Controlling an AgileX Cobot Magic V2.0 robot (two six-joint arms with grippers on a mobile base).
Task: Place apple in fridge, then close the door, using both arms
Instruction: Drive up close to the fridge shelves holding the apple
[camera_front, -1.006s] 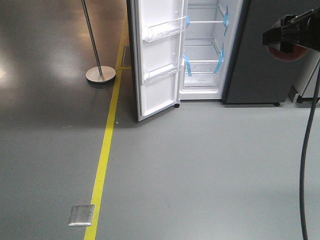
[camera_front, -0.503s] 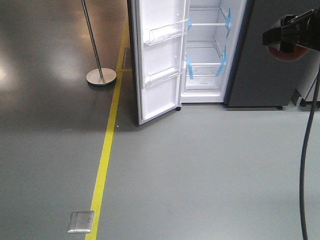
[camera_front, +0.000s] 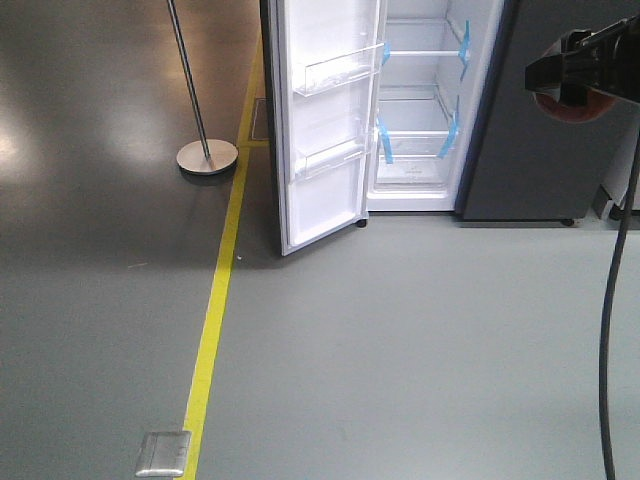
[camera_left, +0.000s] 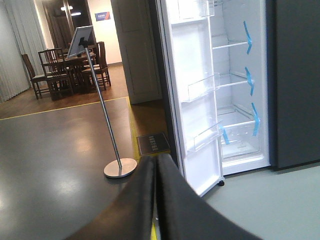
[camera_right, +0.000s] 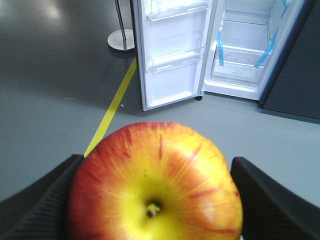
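right wrist view: right jaws clamp the apple (camera_right: 155, 182); left jaws pressed together, empty; fridge (camera_front: 420, 100) door (camera_front: 325, 120) standing open.

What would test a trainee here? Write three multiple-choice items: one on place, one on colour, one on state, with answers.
1. The apple is: A on a shelf; B in the right gripper; C on the floor.
2. The tape strips in the fridge are: A red; B blue; C green.
3. The door is: A shut; B removed; C open.
Answers: B, the fingers flank it on both sides; B, the strips are plainly blue; C, it stands wide, showing its bins.
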